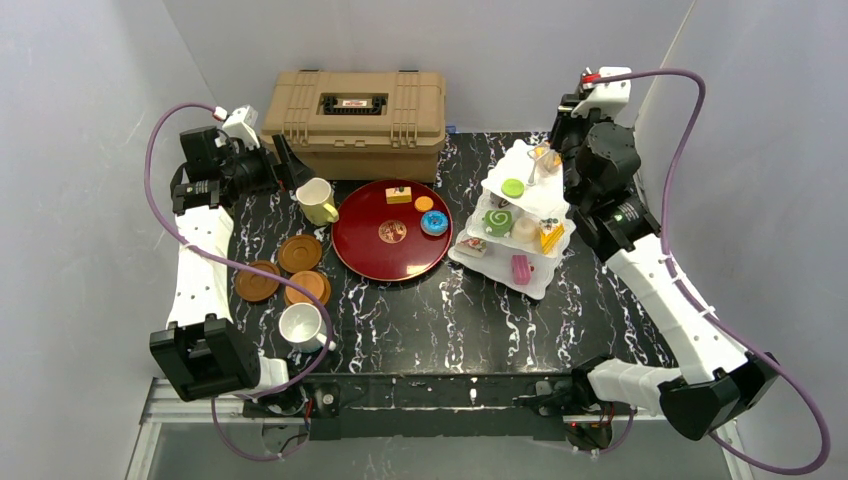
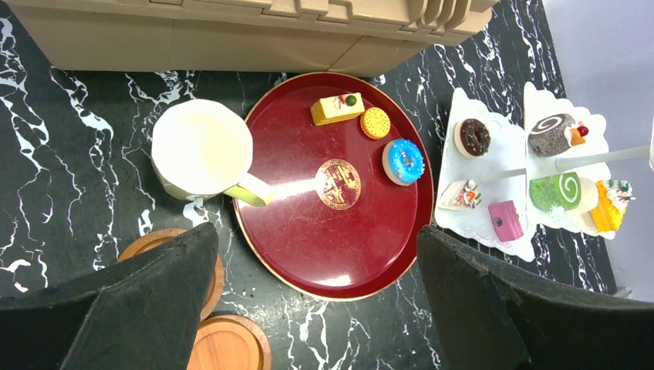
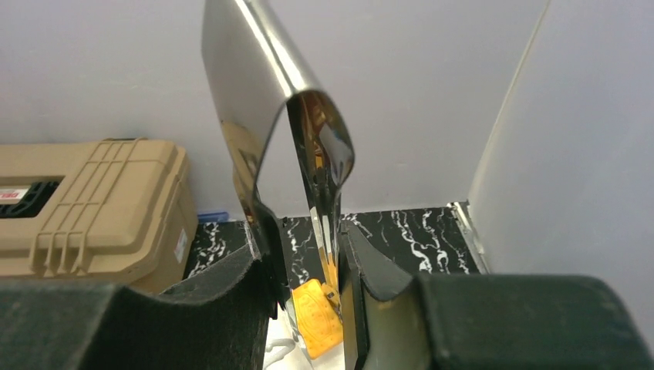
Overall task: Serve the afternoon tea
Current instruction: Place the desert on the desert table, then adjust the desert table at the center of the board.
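Nearest sits one white mug [image 1: 300, 325], then three brown saucers [image 1: 300, 253]; they look hard and breakable, so I would take the mug by its handle. In the middle, three light, slippery little cakes [image 1: 434, 222] lie on the red tray [image 1: 365, 250], with one yellow mug [image 1: 317, 200] on its left below the wide-open, empty left hand [image 2: 318, 237]. Far right, the right hand [image 3: 308, 260] squeezes shiny tongs [image 3: 262, 85] above the white stand [image 1: 545, 285], which holds about seven more cakes.

saucers [image 2: 231, 347]: half behind left claw fingers [image 2: 131, 308] | tongs [image 3: 316, 146]: tips hidden (right wrist)
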`<action>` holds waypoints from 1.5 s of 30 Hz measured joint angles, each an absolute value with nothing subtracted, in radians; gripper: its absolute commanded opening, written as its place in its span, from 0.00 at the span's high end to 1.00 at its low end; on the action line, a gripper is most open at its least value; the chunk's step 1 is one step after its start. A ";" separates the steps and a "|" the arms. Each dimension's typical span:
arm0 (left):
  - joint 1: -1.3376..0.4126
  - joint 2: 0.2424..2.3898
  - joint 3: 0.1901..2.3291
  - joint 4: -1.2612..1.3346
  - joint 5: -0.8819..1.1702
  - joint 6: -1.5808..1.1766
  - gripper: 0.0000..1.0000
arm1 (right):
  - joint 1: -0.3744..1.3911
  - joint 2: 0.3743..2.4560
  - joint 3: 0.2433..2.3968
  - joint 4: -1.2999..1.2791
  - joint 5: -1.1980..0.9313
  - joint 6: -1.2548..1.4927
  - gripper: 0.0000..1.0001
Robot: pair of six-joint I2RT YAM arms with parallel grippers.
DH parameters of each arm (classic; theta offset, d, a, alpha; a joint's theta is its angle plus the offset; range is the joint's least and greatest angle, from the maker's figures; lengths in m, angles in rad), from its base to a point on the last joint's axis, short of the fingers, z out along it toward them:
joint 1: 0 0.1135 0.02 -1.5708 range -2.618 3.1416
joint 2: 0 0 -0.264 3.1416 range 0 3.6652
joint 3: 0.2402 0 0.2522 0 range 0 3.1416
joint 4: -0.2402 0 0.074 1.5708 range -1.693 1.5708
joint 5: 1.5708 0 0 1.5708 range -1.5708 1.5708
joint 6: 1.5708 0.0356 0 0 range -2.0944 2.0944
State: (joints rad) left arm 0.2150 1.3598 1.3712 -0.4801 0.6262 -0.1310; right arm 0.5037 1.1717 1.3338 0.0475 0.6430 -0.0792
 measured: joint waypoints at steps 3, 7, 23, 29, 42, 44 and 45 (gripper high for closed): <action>0.215 1.359 1.371 -0.480 0.627 -0.131 0.01 | 0.504 1.168 1.332 0.025 0.614 -0.058 0.73; 0.215 1.360 1.371 -0.480 0.630 -0.131 0.01 | 0.504 1.163 1.332 -0.008 0.593 -0.051 0.61; 0.046 1.374 1.454 -0.507 0.658 -0.099 0.01 | 0.503 1.095 1.381 -0.105 0.595 -0.051 0.47; -0.155 1.416 1.560 -0.477 0.678 -0.099 0.01 | 0.503 1.056 1.386 -0.122 0.604 -0.049 0.50; -0.421 1.723 1.796 -0.300 0.809 -0.153 0.01 | 0.503 0.986 1.410 -0.232 0.540 -0.024 0.84; -0.466 1.794 1.901 -0.298 0.823 -0.143 0.01 | 0.503 0.975 1.410 -0.256 0.503 -0.017 0.86; -0.485 1.826 1.951 -0.291 0.828 -0.140 0.01 | 0.503 0.968 1.410 -0.271 0.488 -0.011 0.86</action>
